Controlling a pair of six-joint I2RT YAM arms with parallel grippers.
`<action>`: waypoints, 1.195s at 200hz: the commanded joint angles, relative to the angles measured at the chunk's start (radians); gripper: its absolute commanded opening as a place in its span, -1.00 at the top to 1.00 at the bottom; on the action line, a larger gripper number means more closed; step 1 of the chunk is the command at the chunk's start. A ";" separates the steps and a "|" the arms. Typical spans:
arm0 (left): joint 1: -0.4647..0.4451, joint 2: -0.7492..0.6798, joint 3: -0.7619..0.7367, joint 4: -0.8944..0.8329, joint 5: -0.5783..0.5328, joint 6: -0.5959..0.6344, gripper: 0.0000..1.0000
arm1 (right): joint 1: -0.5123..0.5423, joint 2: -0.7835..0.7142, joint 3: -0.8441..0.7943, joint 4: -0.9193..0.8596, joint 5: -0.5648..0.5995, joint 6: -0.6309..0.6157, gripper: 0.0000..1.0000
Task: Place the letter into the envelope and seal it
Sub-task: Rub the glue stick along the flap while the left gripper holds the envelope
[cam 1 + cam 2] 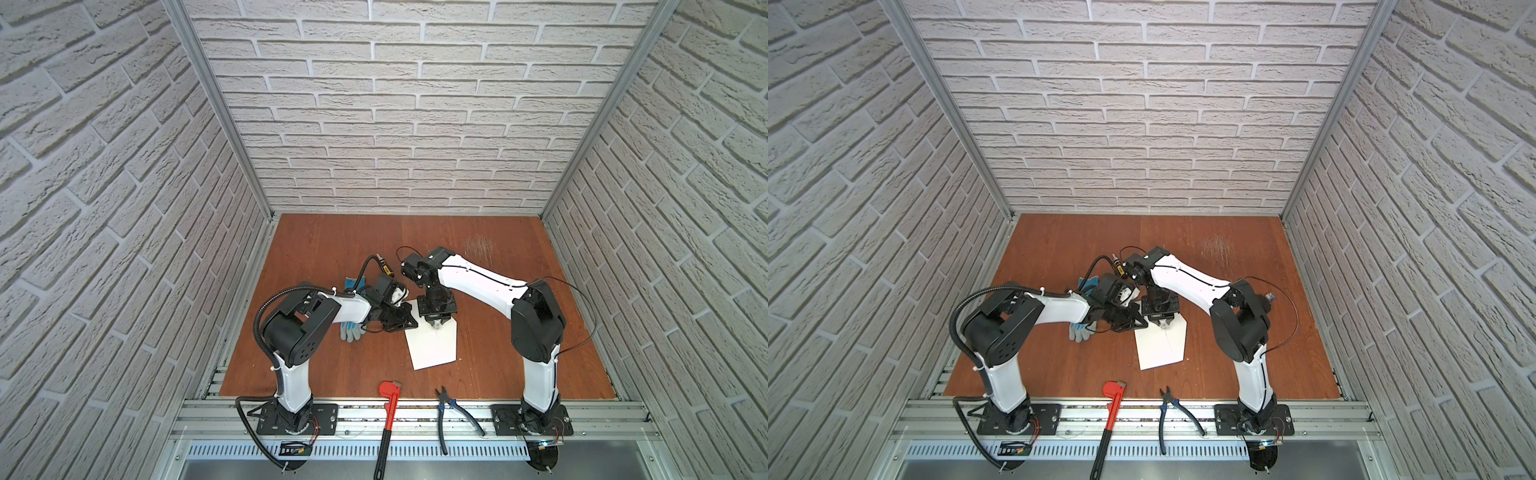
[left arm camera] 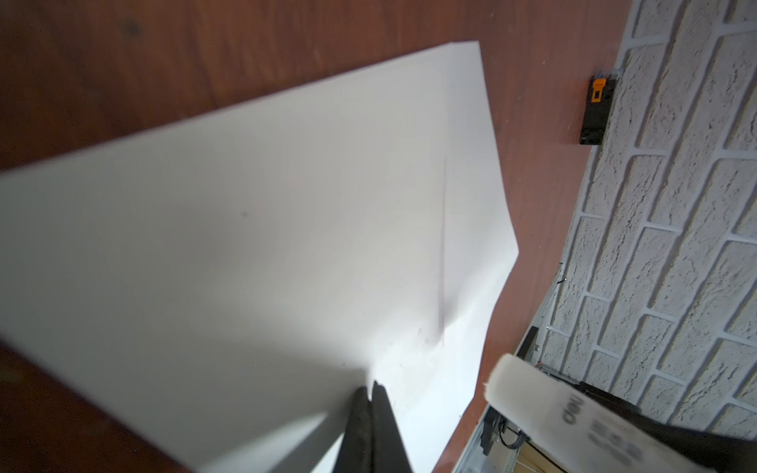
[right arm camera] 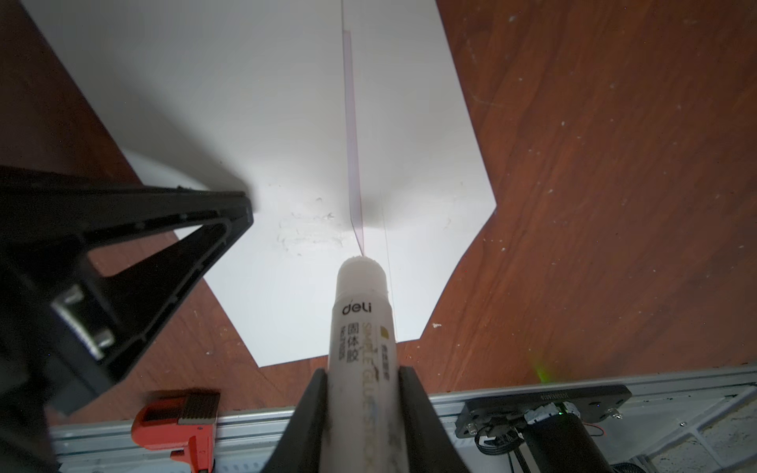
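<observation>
Low from frame left, left gripper (image 1: 411,322) clenched on cream-white paper envelope (image 1: 434,351) edge. From the right, wrist pointing straight down mid-frame, right gripper (image 1: 435,322) grasping white plastic glue stick (image 3: 362,323).

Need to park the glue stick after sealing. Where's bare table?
Free: far strip of brown wooden table under brick back wall; right side past the right arm; front patch between left arm and red pipe wrench. Crowded: mid-table, where grey-and-blue work glove, white paper envelope, left pincer and right pincer with white glue stick meet.
</observation>
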 commanded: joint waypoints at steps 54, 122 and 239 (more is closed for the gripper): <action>0.009 0.050 -0.019 -0.128 -0.076 0.030 1.00 | 0.013 0.010 0.038 0.052 -0.089 0.001 0.90; 0.015 0.045 -0.020 -0.132 -0.069 0.033 1.00 | 0.024 0.098 0.039 0.113 -0.137 -0.002 0.90; 0.024 0.039 -0.028 -0.138 -0.066 0.041 1.00 | -0.003 0.174 -0.054 0.114 0.025 -0.003 0.90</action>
